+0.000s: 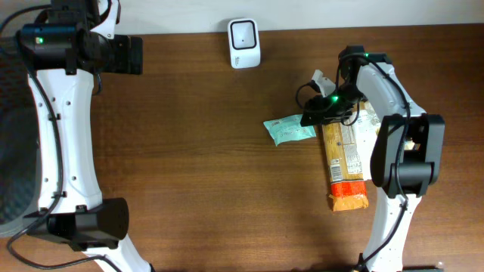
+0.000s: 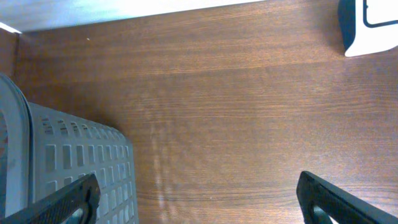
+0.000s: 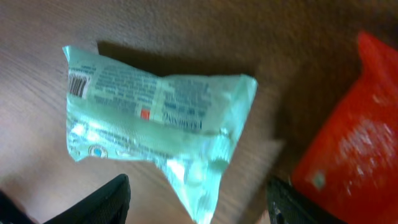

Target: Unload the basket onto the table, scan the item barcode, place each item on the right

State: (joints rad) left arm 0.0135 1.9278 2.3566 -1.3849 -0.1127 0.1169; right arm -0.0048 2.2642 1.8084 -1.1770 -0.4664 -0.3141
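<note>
Green packet [image 3: 155, 118] lies under my right pincer [image 3: 198, 194], fingers [image 3: 106, 202] apart, gripping nothing. Pickup seems in hand; next, close on it and show its barcode [image 3: 78, 83] to the scanner [image 1: 244, 43].

Wooden table [image 1: 197, 151]: scanner [image 1: 244, 43], packet [image 1: 288, 130], snack bag [image 1: 345, 162]

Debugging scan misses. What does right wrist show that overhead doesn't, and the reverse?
Right wrist only: the barcode at one corner of the mint-green packet.
Overhead only: the white scanner at the far edge of the wooden table, and the grey basket at the left.
Both: the packet lying flat on the table. The red edge in the wrist view is probably the long snack package.
</note>
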